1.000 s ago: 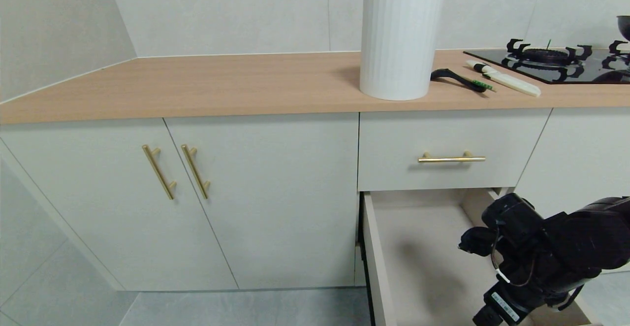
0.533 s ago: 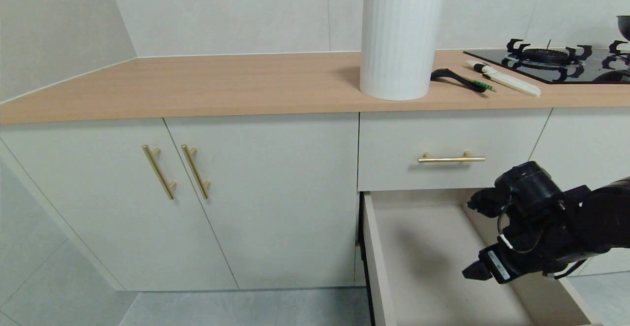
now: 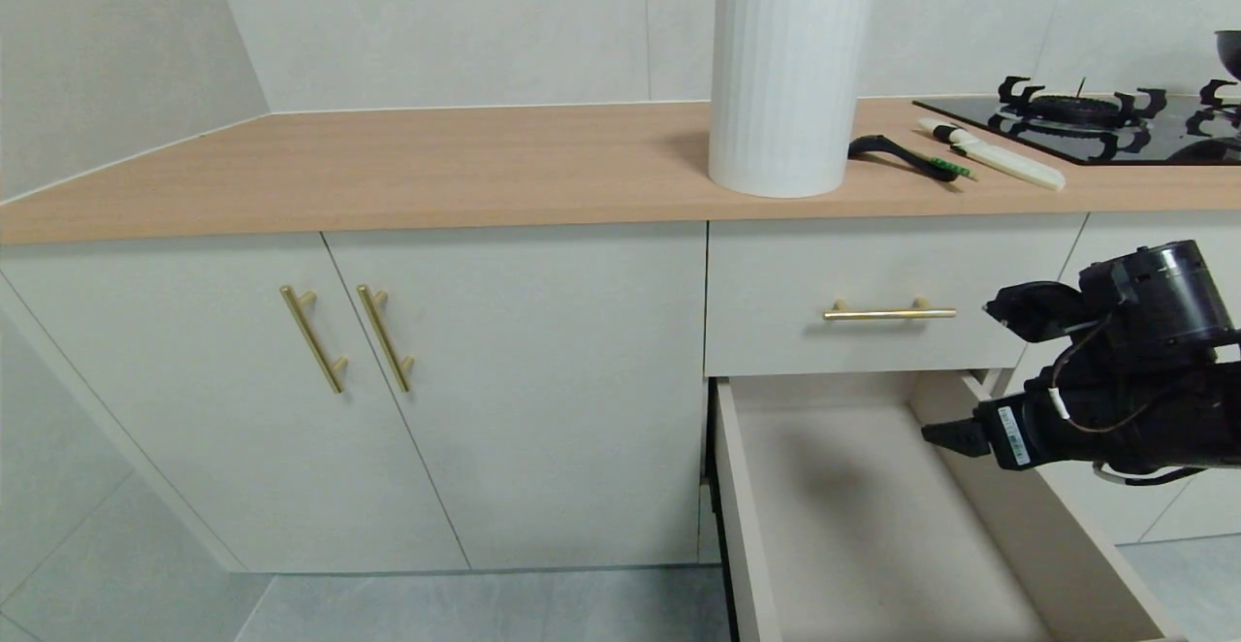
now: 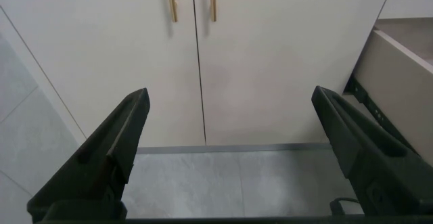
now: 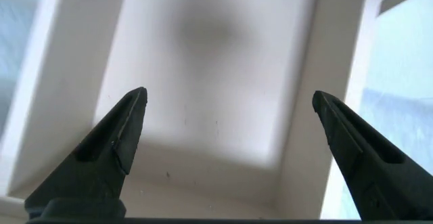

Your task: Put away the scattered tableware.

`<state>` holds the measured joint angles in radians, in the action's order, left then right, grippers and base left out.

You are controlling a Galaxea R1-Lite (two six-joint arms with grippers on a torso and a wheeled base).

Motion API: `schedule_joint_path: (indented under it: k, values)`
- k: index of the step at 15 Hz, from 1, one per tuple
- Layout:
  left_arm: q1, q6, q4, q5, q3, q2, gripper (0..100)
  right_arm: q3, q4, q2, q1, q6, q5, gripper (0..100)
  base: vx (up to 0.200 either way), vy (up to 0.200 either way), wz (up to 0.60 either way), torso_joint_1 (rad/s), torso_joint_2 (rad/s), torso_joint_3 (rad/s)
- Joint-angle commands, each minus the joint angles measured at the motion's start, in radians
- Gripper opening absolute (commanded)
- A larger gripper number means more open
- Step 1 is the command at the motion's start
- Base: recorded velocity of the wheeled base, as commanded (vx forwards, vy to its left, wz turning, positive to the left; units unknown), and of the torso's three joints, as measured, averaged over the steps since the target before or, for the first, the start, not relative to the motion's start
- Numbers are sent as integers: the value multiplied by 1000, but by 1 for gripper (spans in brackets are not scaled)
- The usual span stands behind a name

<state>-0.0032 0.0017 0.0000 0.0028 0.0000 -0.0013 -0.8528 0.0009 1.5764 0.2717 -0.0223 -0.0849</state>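
On the wooden counter (image 3: 436,162), to the right of a tall white ribbed cylinder (image 3: 790,80), lie a black-handled utensil (image 3: 897,152), a thin green-tipped tool (image 3: 948,168) and a white knife (image 3: 994,154). Below them the lower drawer (image 3: 853,516) is pulled out, with nothing in it. My right gripper (image 3: 991,369) is open over the drawer's right side, below the closed upper drawer's gold handle (image 3: 889,311). In the right wrist view the right gripper (image 5: 230,97) is spread above the drawer's bare floor (image 5: 216,55). My left gripper (image 4: 230,99) is open, low in front of the cabinet doors (image 4: 203,48).
A black gas hob (image 3: 1096,123) sits at the counter's far right. Two cabinet doors with gold handles (image 3: 344,337) stand shut on the left. The pulled-out drawer's corner (image 4: 399,68) is beside the left gripper, above grey floor tiles (image 4: 223,176).
My right gripper has risen from low inside the drawer to about the height of the upper drawer's front, and moved right. It stays open.
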Motion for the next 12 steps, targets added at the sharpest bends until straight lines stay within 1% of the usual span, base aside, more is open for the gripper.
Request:
schedule_joint_path:
  k: [1, 4, 7, 8, 12]
  values:
    - [0, 0, 0, 0, 0, 1, 100, 1, -4, -45, -2, -1, 1, 100, 0, 0, 0, 0, 0, 0]
    - [0, 0, 0, 0, 0, 1, 100, 20, -45, -62, 0, -2, 1, 100, 0, 0, 0, 9, -40, -30]
    - [0, 0, 0, 0, 0, 1, 100, 50, -119, -61, 0, -4, 1, 100, 0, 0, 0, 76, -246, -246]
    - [0, 0, 0, 0, 0, 1, 100, 60, -142, -59, 0, -5, -1, 100, 0, 0, 0, 134, -344, -315]
    - [0, 0, 0, 0, 0, 1, 100, 60, -150, -52, -2, -4, 1, 100, 0, 0, 0, 141, -527, -303]
